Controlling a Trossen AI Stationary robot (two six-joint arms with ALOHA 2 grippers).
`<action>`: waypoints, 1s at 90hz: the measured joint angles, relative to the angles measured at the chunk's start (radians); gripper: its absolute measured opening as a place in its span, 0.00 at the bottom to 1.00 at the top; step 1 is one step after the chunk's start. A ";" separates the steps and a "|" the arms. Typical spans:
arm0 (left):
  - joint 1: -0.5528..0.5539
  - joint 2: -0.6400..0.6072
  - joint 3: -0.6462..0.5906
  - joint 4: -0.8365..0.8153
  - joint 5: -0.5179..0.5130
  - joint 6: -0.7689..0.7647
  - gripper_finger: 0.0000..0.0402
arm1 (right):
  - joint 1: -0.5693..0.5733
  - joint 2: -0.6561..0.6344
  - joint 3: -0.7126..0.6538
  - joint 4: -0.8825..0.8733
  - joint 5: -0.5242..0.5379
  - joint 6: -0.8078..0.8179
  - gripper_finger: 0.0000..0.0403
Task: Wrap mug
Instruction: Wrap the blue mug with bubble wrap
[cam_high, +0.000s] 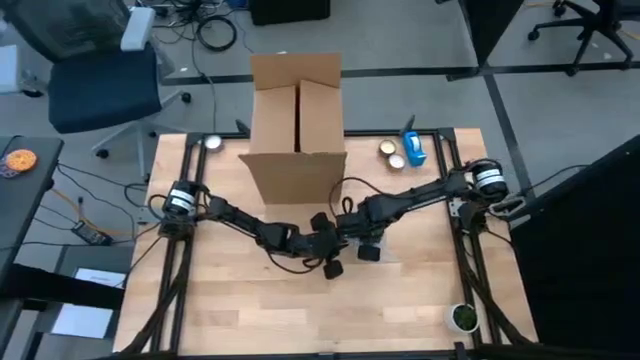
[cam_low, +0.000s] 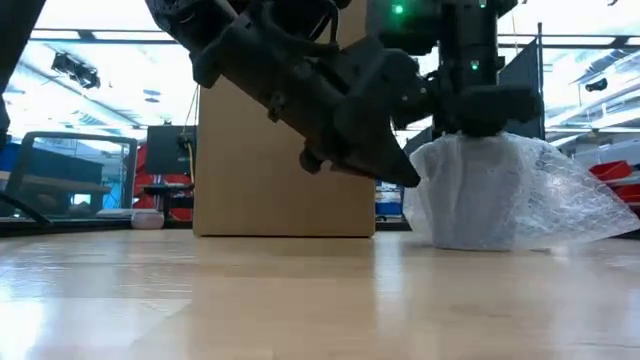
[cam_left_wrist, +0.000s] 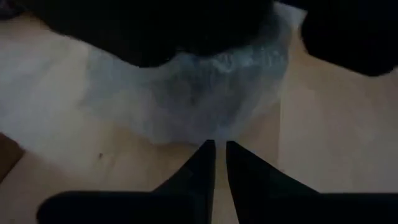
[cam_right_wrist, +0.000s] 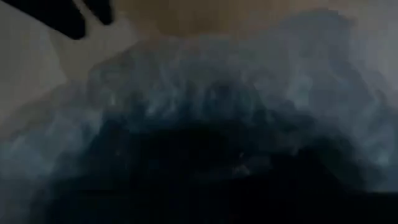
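Here, I had both arms reaching into the middle of the table (cam_high: 230, 310), just in front of the open cardboard box (cam_high: 296, 125). The mug itself I could not see; it sat somewhere under the bubble wrap (cam_low: 510, 195), which stood as a crumpled mound on the wood, right of the box in the low view. The right gripper (cam_low: 470, 120) came straight down onto the top of that mound, pressing into the wrap, and its wrist camera showed mostly wrap right up against the lens, so I could not tell whether its jaws were open or closed. The left gripper (cam_left_wrist: 219, 155) slanted down beside the mound, its two fingers drawn nearly together with only a thin slit between them, tips pointed at the edge of the wrap and holding nothing. At the table's far right edge sat tape rolls (cam_high: 391, 153) and a blue object (cam_high: 413, 148); a small green thing (cam_high: 462, 317) lay near the front right corner.
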 joint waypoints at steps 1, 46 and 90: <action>0.000 0.000 0.000 -0.001 0.000 0.000 0.06 | 0.000 0.000 0.002 -0.002 0.000 -0.001 0.00; 0.003 -0.002 0.002 -0.003 -0.008 -0.001 0.06 | 0.004 -0.287 0.100 -0.263 -0.095 0.151 0.00; 0.003 -0.002 0.002 -0.010 -0.007 -0.026 0.06 | -0.015 -0.163 -0.006 -0.103 -0.190 0.130 0.00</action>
